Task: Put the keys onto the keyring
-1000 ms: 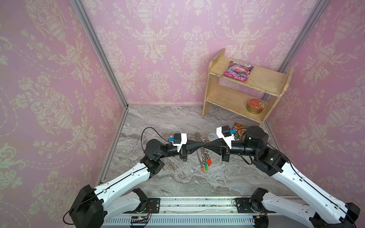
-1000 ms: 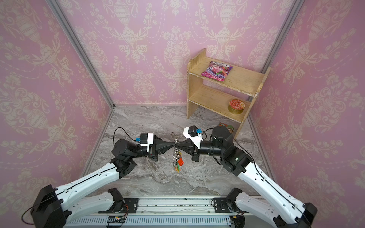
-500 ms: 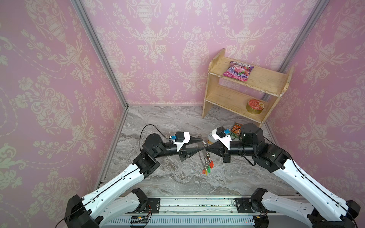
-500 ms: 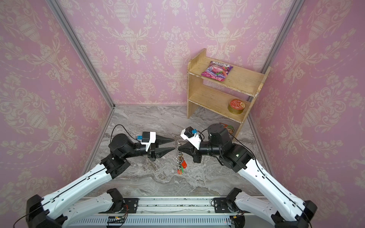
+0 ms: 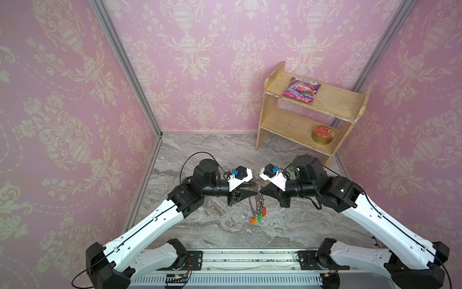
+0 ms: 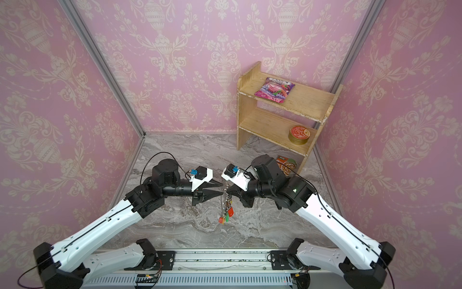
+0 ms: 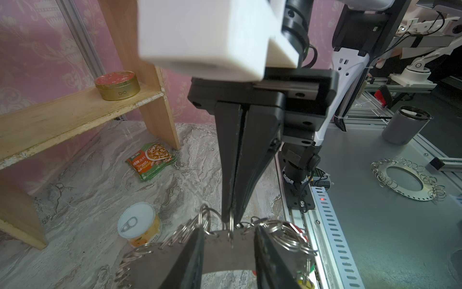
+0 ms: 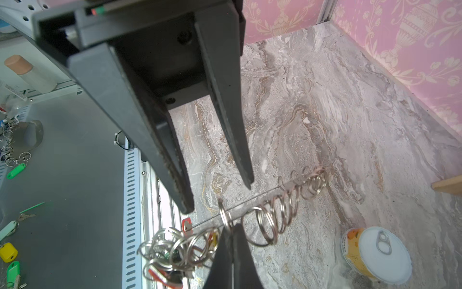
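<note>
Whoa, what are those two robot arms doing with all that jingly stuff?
They're working on a keyring held up above the marble table. The right gripper is pinched shut on one of its small rings, so the coloured tags dangle below. The left gripper faces it with jaws open at the flat loop. I can't see a key.

My right gripper (image 8: pixel 231 231) pinches one small ring of the keyring (image 8: pixel 283 207). The left gripper (image 8: pixel 218 196) faces it, jaws apart, tips just beside the rings.
</note>
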